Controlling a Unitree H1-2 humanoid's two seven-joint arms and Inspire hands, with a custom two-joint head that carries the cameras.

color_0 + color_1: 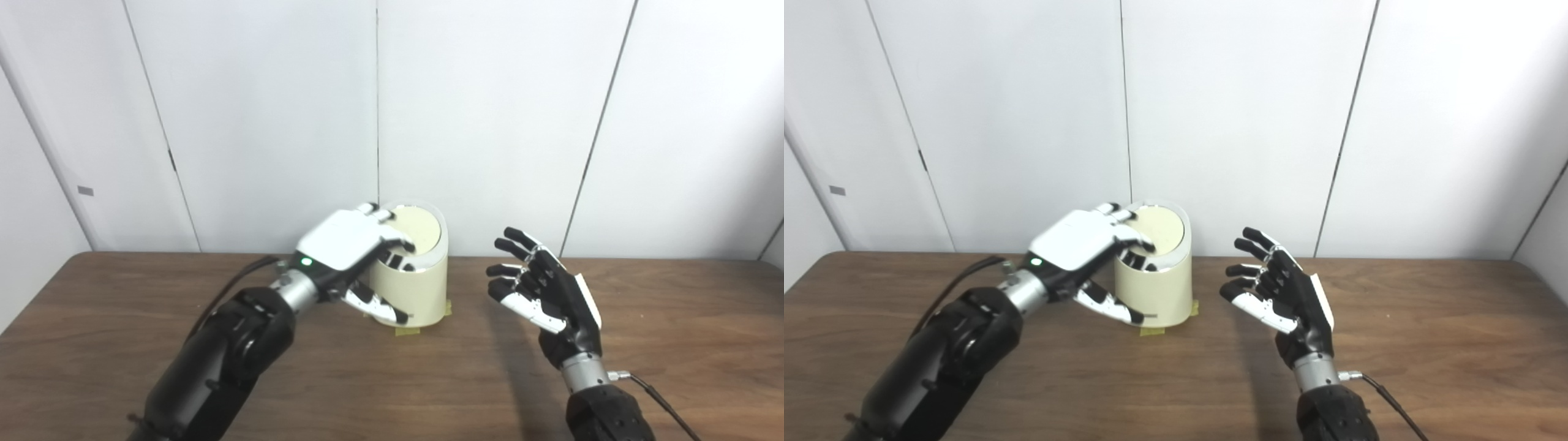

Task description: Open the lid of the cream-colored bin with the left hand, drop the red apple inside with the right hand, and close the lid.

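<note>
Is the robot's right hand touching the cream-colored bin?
Apart. In the left eye view, bare brown table shows between the open right hand and the cream-colored bin.

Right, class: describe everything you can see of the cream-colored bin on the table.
The cream-colored bin is a small upright cylinder, smooth and plastic-looking, with a slanted top. Its round lid, a matching cream disc inside a paler rim, looks shut. It stands at the back of the wooden table, near the wall, with yellowish tape at its base. The left hand is moving just above it, fingers over the lid's near edge and thumb in front of the front wall. The right hand is open beside it, not touching.
</note>
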